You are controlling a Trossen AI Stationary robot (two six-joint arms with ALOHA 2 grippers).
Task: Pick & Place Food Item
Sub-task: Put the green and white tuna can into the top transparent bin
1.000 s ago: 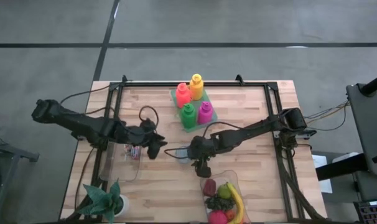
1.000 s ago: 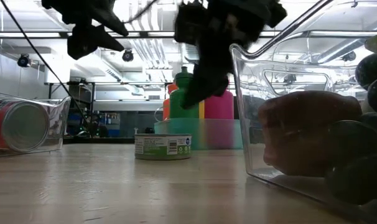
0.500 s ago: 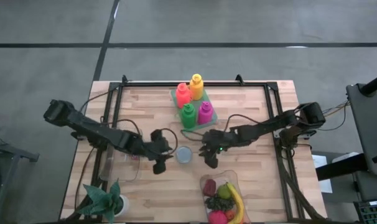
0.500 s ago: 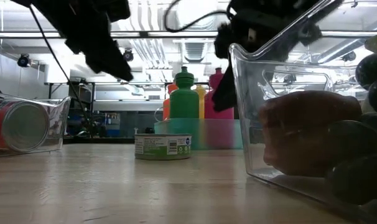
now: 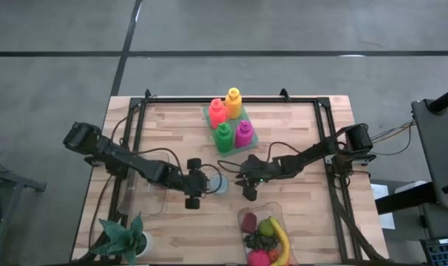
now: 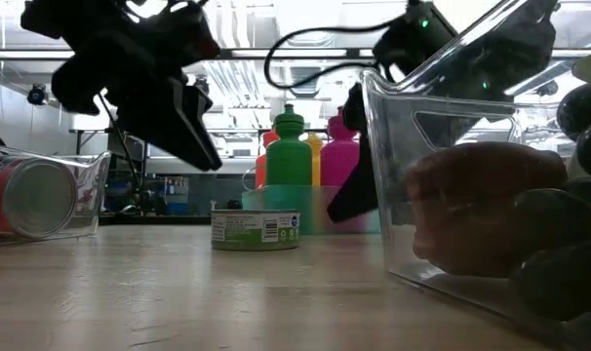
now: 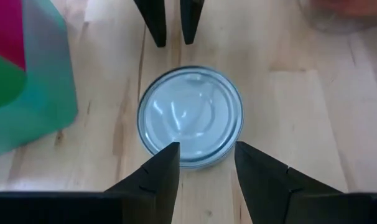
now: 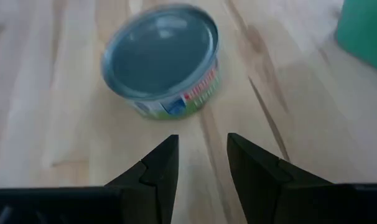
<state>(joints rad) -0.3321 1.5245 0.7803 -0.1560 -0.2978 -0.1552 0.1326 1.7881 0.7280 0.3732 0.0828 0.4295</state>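
Flat tin can [image 5: 219,184] upright, lid up, axis vertical

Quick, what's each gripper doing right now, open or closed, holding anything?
Left gripper: open, empty, right at the flat can.
Right gripper: open, empty, a little short of the same can.

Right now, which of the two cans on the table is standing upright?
The flat tin can at the table's middle stands upright, lid up. The red can lies on its side inside the clear container at the left.
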